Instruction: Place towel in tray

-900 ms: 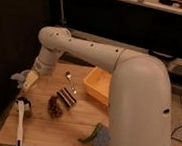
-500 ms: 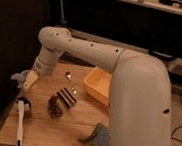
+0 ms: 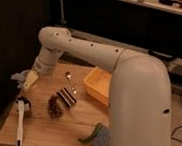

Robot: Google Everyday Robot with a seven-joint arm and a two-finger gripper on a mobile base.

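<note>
A yellow tray [image 3: 99,84] stands on the wooden table [image 3: 73,123], right of centre towards the back. A small green and blue-grey folded cloth, which looks like the towel [image 3: 98,135], lies at the table's front right, partly behind my arm. My gripper [image 3: 25,79] hangs over the table's left edge at the end of the white arm [image 3: 87,49]. It is far from both the towel and the tray.
A metal spoon [image 3: 70,81] lies in the middle of the table. A dark striped bar and a brown clump [image 3: 60,102] lie in front of it. A white-handled brush [image 3: 20,121] lies at the front left. Dark cabinets stand left and behind.
</note>
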